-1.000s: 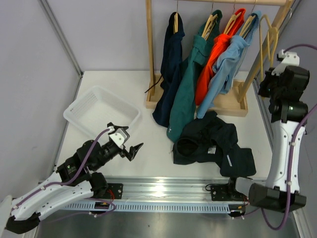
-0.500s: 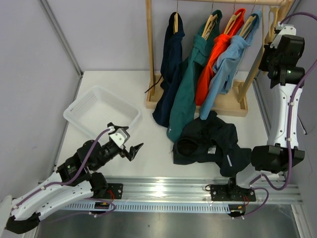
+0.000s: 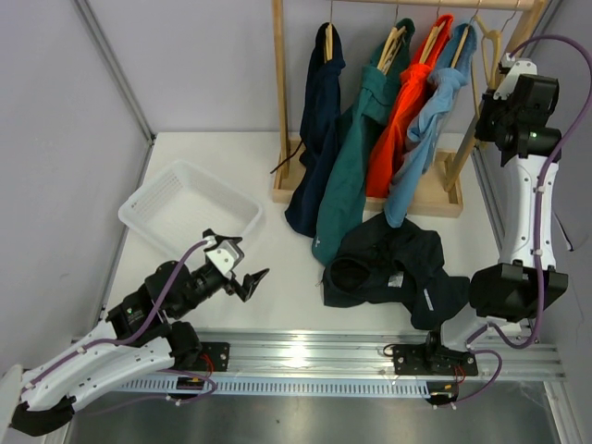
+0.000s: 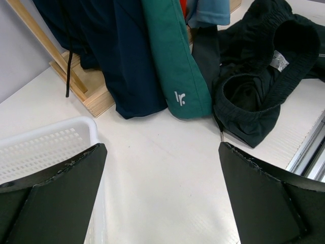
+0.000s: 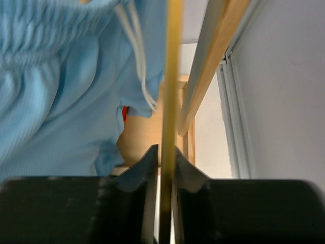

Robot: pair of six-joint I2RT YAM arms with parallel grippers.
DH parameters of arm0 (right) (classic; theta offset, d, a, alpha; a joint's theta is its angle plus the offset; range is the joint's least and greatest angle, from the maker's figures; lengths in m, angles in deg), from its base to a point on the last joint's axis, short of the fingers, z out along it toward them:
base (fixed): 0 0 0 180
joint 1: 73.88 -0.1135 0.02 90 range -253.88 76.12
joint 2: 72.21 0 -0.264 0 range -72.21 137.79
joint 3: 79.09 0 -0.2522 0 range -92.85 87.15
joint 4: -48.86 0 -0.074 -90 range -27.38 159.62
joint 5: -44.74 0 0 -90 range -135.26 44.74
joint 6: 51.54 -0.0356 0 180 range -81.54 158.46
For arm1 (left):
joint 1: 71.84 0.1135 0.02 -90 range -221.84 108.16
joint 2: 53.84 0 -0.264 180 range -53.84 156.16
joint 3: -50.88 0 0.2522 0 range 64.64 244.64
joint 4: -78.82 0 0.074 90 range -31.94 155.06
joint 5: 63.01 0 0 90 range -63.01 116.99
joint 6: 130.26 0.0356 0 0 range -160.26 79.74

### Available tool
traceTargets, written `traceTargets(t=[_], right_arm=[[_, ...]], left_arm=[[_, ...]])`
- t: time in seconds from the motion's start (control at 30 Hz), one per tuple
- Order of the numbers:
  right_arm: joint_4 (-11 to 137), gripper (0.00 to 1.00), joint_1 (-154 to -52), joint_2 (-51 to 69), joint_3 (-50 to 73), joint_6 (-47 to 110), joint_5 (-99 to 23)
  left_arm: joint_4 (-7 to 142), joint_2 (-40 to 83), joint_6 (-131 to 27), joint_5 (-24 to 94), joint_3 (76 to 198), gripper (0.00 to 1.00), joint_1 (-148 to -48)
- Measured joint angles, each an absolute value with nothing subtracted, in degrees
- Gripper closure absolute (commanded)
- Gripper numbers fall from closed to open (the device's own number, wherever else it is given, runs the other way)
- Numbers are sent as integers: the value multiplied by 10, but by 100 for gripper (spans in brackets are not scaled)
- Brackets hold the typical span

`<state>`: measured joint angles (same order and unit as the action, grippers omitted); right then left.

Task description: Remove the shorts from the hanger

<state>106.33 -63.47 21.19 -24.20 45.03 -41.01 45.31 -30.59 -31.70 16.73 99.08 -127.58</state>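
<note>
The shorts (image 3: 398, 264), almost black with a small white label, lie crumpled on the table in front of the rack, off any hanger; they also show in the left wrist view (image 4: 264, 66). My right gripper (image 3: 490, 97) is raised at the right end of the rack, shut on a bare pale wooden hanger (image 3: 488, 51). In the right wrist view its bar (image 5: 170, 76) runs between the closed fingers of that gripper (image 5: 165, 157). My left gripper (image 3: 242, 273) is open and empty, well above the table beside the basket, also in its own view (image 4: 162, 147).
A white basket (image 3: 153, 190) sits at the left, its rim in the left wrist view (image 4: 45, 147). The wooden rack (image 3: 370, 199) holds a dark navy (image 3: 319, 111), a teal (image 3: 351, 157), an orange (image 3: 398, 111) and a light blue garment (image 3: 425, 120).
My right arm has moved towards the rail with the hanger. The lower end of the light blue garment has shifted a little right. The left arm has not moved.
</note>
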Motion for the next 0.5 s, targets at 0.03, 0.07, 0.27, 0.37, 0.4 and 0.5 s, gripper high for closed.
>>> traceTargets(t=[0.03, 0.07, 0.27, 0.37, 0.4, 0.5], right_arm=[[1060, 67, -634, 205, -233, 452, -404], [1062, 59, -633, 199, -226, 454, -398], [1073, 14, -622, 147, -165, 472, -366], [1077, 5, -608, 102, -124, 480, -351], [1077, 4, -601, 79, -104, 486, -343], [1090, 2, -583, 17, -58, 507, -321]], left_arm=[[453, -306, -317, 169, 991, 1, -1276], [454, -307, -317, 172, 991, 1, -1276], [472, -336, -310, 199, 973, 1, -1276], [479, -347, -307, 212, 967, 1, -1276], [481, -348, -306, 215, 967, 1, -1276], [482, -346, -306, 222, 965, 1, -1276]])
